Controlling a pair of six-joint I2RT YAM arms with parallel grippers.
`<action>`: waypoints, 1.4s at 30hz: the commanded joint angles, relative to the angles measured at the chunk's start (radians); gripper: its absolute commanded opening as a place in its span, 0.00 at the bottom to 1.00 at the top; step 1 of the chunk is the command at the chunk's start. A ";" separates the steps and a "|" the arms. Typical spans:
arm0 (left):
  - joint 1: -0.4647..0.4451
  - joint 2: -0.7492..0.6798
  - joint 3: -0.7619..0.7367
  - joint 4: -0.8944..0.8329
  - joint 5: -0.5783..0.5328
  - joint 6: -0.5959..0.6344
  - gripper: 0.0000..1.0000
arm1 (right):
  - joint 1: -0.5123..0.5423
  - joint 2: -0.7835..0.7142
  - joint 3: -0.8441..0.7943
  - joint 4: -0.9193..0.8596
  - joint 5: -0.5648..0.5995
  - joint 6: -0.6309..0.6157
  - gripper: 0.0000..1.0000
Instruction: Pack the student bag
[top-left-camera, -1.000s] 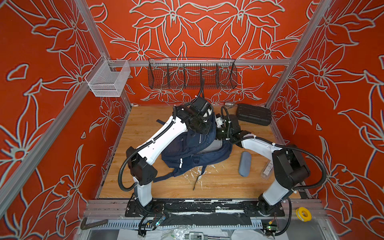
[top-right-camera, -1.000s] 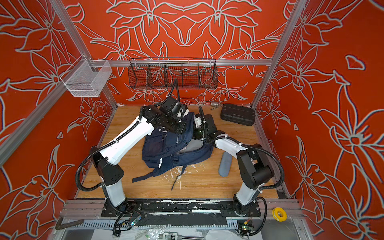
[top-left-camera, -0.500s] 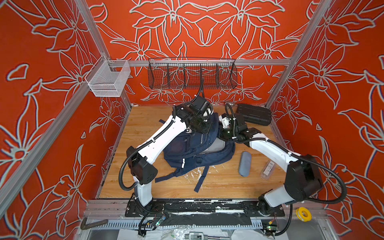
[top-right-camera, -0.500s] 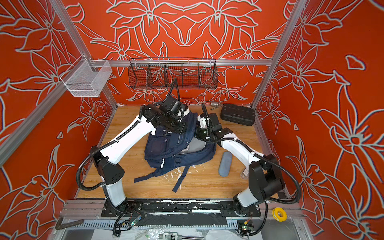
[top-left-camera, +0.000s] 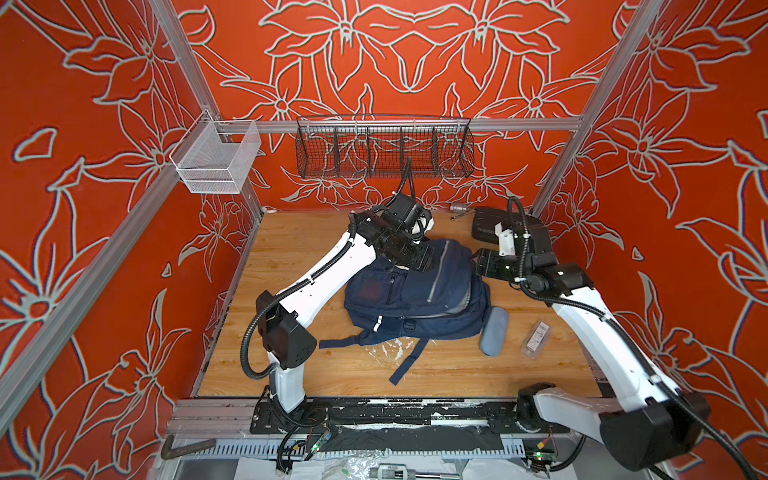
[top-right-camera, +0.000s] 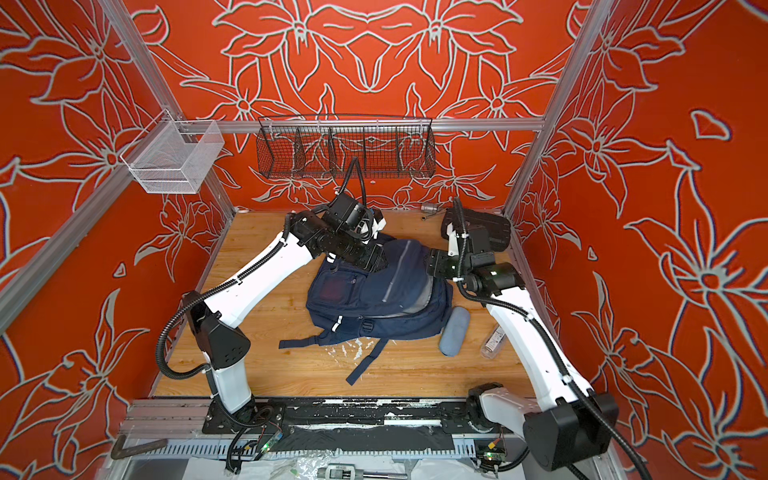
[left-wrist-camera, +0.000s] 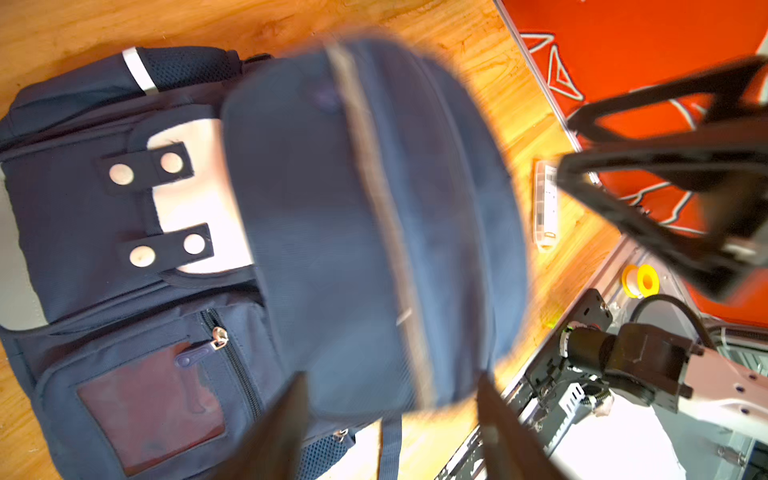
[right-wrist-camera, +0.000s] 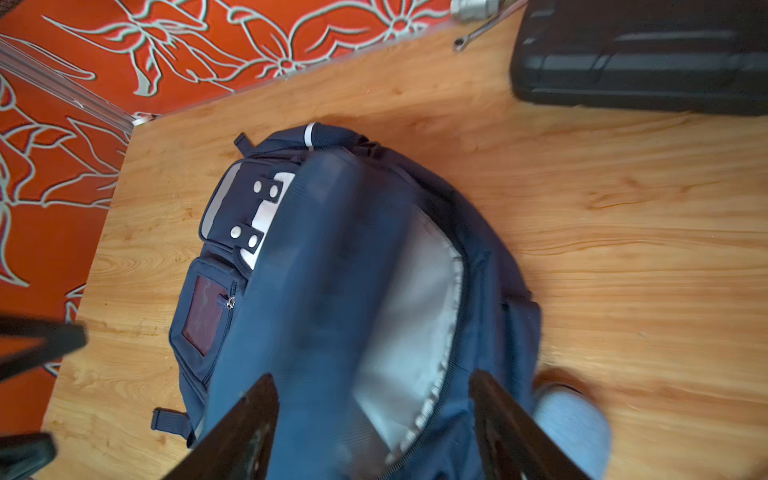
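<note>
Student bag (top-left-camera: 415, 295) lies flat mid-table (top-left-camera: 291, 249), main zip undone. The top flap (left-wrist-camera: 365, 208) is blurred in both wrist views, so probably loose. Grey lining (right-wrist-camera: 415, 299) shows; no contents discernible.

Left gripper (left-wrist-camera: 390, 380): fingers apart, holding nothing. Right gripper (right-wrist-camera: 372, 376): the same.

Judgement: pinch the flap edge at the zip and hold it back with one gripper, then load with the other.

Grey-blue pouch (top-left-camera: 493, 330) touches the bag's side, with a clear labelled packet (top-left-camera: 536, 338) near it. Black hard case (top-left-camera: 484, 224) is shut. Nothing is visible in the black wire basket (top-left-camera: 384, 147) or the white mesh basket (top-left-camera: 216, 162).
</note>
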 joint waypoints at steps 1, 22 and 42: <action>0.007 -0.024 0.009 0.041 -0.026 0.075 0.85 | 0.003 -0.018 0.009 -0.106 0.069 -0.031 0.75; 0.009 -0.403 -0.911 0.468 -0.136 1.058 0.41 | 0.155 0.040 -0.260 0.086 -0.116 0.284 0.69; -0.006 -0.398 -1.239 0.993 -0.254 1.287 0.70 | 0.018 0.347 -0.155 0.173 -0.180 0.054 0.33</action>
